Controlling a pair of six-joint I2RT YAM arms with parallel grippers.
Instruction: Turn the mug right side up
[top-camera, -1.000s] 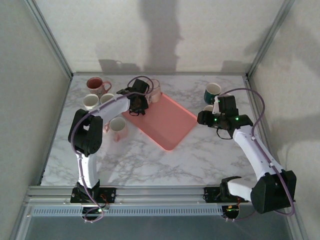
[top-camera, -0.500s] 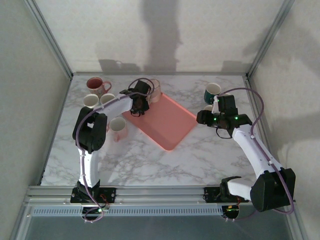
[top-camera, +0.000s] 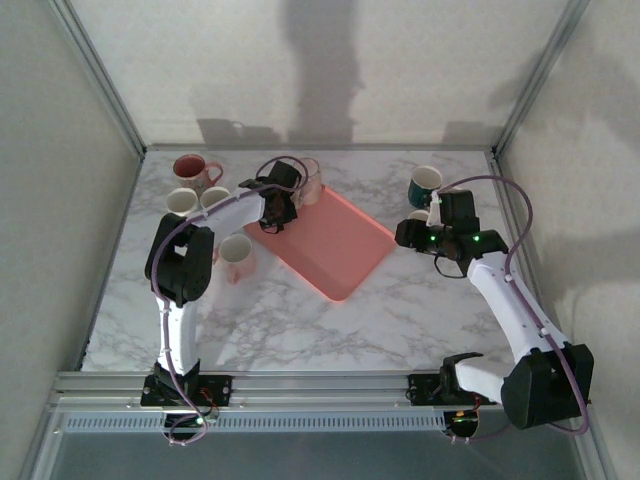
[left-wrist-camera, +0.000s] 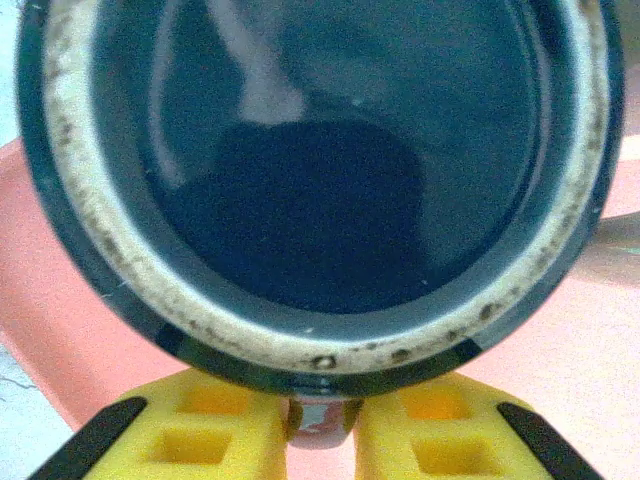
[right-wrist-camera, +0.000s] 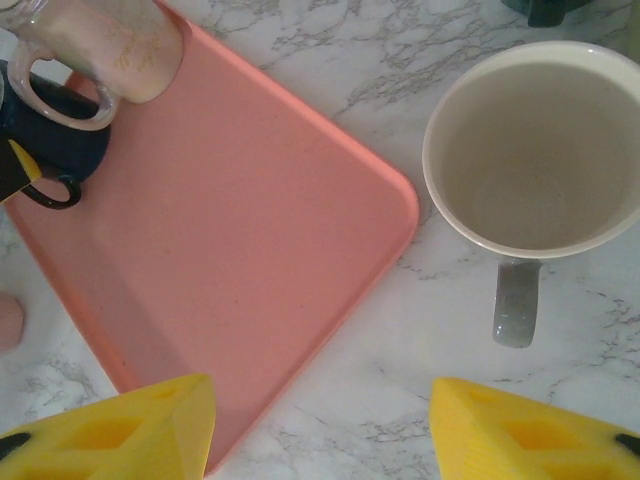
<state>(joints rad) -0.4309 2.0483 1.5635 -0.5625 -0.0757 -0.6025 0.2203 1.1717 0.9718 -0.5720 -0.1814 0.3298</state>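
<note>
**A:** From above, where do the arms sit?

**B:** The left gripper (top-camera: 273, 208) is low over the far-left corner of the pink tray (top-camera: 340, 250), close to a pink mug (top-camera: 308, 180). What it has under it is too dark and small to read there. The right gripper (top-camera: 415, 232) hangs just right of the tray, over a white mug (top-camera: 418, 215), with a green mug (top-camera: 425, 183) beyond it. A cluster of mugs (top-camera: 214, 197) stands on the marble to the left.

**A:** And the left wrist?

**B:** The dark mug (left-wrist-camera: 310, 200) turns its base straight at the lens, so its long axis runs along the line of sight. I can't tell whether it is level or tipped. The yellow fingers (left-wrist-camera: 200, 440) are drawn narrow, pinching a small part of the mug near its base.

**A:** Right wrist?

**B:** Those jaws are spread wide, with nothing between them. The dark mug (right-wrist-camera: 55, 140) lies at the tray's far-left corner, and the pink mug's handle overlaps it. The white mug stands mouth-up, just off the tray's right edge.
</note>
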